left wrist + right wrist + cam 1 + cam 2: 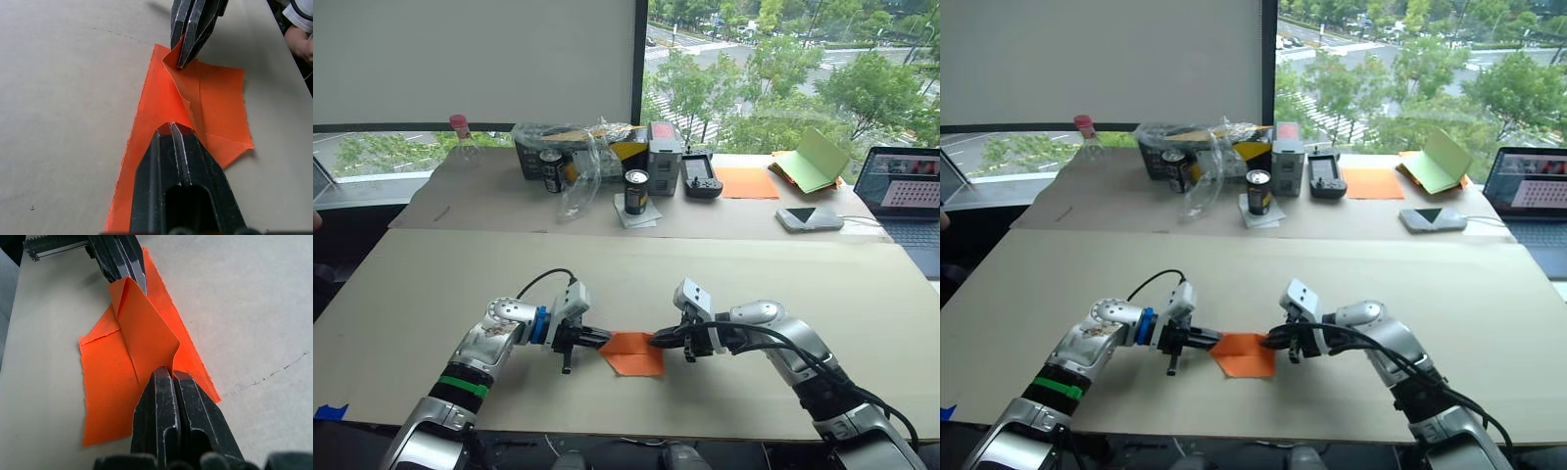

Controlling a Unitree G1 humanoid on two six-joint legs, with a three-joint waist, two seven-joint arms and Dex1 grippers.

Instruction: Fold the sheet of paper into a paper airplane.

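Note:
The bright orange sheet of paper (633, 358) lies partly folded near the front edge of the table, between my two grippers. A raised fold (142, 328) runs along its middle, standing up off the flat part. My left gripper (605, 338) is shut empty at the left end of this fold, and in the left wrist view its tips (171, 129) touch the paper. From the opposite side, my right gripper (657, 341) is shut on the other end of the same fold (182, 78). The rest of the sheet (220, 98) stays flat on the table.
On the far table stand two dark cans (635, 191), a clear bottle (462, 137), a plastic bag (570, 157), a black remote (701, 176), a paler orange sheet (745, 182), a light green booklet (817, 160), a white device (808, 218) and a laptop (907, 191). A person's hand (299, 41) is beyond the table edge.

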